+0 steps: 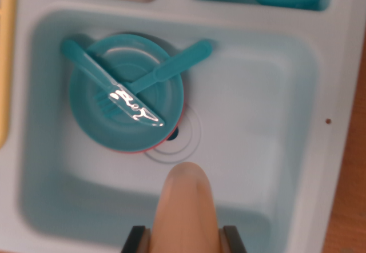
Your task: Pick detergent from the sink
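Sink (286, 47): your right basin half lies open | plate (123, 96) with crossed utensils left | gripper (186, 239) pinches detergent bottle (186, 207), long axis pointing up-frame.

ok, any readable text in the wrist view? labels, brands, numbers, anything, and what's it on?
None: no readable word, number or sign on anything in this view.
Peach bottle between the jaws: only a plain surface shows, no label visible.
Teal plate, knife and second utensil in the sink: no print; the white marks on the knife are glare, not text.
Yellow strip at the wrist view's left: blank.
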Controlling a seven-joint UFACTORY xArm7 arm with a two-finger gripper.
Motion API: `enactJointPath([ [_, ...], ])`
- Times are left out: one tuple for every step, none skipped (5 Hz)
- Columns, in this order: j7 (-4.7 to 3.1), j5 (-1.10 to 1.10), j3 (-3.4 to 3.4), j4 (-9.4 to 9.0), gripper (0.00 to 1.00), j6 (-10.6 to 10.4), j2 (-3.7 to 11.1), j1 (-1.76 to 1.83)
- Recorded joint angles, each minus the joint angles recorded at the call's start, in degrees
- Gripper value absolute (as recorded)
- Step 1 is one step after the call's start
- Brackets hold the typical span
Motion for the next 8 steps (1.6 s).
enactJointPath([
  [0.23,-0.2,-0.01,1.59,1.0,2.5,-0.9,0.02],
  [0.23,-0.2,-0.01,1.59,1.0,2.5,-0.9,0.02],
  [0.43,-0.39,-0.02,3.04,1.0,4.7,-1.73,0.03],
  [0.43,-0.39,-0.02,3.04,1.0,4.7,-1.73,0.03],
  [0.61,-0.55,-0.03,4.31,1.0,6.7,-2.45,0.04],
  [0.61,-0.55,-0.03,4.31,1.0,6.7,-2.45,0.04],
  [0.76,-0.69,-0.03,5.34,1.0,8.3,-3.03,0.05],
  [0.76,-0.69,-0.03,5.34,1.0,8.3,-3.03,0.05],
])
